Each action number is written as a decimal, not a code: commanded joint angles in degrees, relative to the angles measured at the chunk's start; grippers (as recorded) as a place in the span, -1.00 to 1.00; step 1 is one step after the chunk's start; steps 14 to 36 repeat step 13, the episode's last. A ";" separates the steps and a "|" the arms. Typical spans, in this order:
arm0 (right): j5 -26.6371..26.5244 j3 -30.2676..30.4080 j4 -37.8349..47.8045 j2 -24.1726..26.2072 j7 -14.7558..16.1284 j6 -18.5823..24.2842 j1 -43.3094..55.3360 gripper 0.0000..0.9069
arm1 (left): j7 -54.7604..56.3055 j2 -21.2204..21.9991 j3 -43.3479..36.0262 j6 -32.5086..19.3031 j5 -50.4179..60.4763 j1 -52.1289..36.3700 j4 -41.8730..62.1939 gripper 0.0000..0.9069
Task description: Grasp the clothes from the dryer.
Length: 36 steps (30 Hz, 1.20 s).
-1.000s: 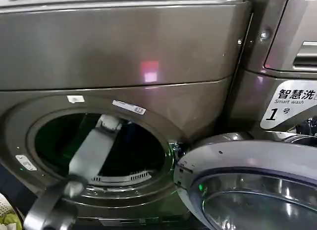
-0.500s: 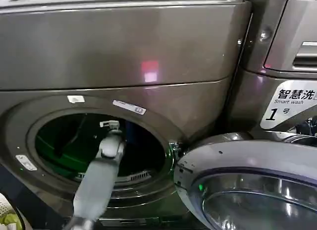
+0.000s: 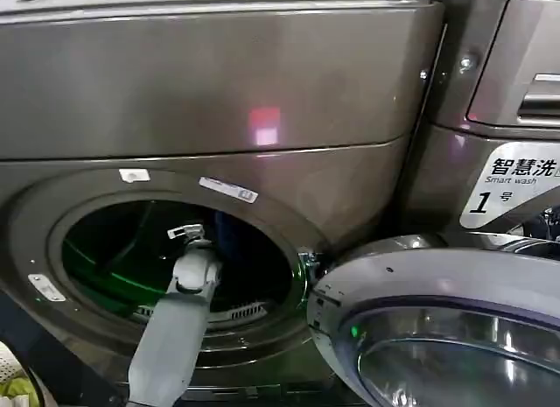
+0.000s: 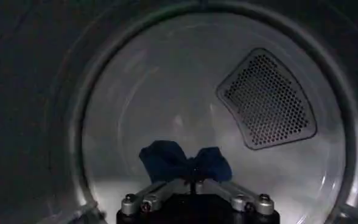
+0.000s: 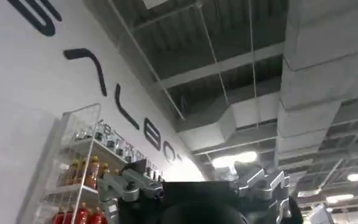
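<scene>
Head view: the dryer [image 3: 219, 83] stands with its round porthole [image 3: 175, 267] uncovered and its glass door [image 3: 446, 337] swung out to the robot's right; the left arm [image 3: 175, 328] reaches through the opening, carrying the left gripper [image 3: 186, 233] inside the drum. Left wrist view: the left gripper [image 4: 194, 182] has its fingers drawn together, pinching the clothes [image 4: 182, 161], which rise bunched from the fingertips near the drum floor, before the rear wall and its perforated vent [image 4: 267, 100]. Right wrist view: the right gripper [image 5: 197, 182] points toward a ceiling, away from the dryer, fingers spread apart and holding nothing.
</scene>
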<state>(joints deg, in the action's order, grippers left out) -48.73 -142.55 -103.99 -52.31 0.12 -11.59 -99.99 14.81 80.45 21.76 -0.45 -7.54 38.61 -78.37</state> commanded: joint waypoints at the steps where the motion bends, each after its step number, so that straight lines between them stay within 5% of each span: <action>1: 0.74 -1.45 1.00 0.41 -0.65 -1.15 -0.28 1.00 | 0.31 0.16 0.27 -0.28 -0.13 0.37 -0.47 -1.00; 13: 0.07 -1.21 4.38 2.44 -4.50 -11.94 0.39 1.00 | -0.34 0.01 0.57 -0.37 0.17 0.31 -0.82 -1.00; 36: 0.07 -1.21 4.38 2.44 -4.50 -11.94 0.39 1.00 | -0.34 0.01 0.57 -0.37 0.17 0.31 -0.82 -1.00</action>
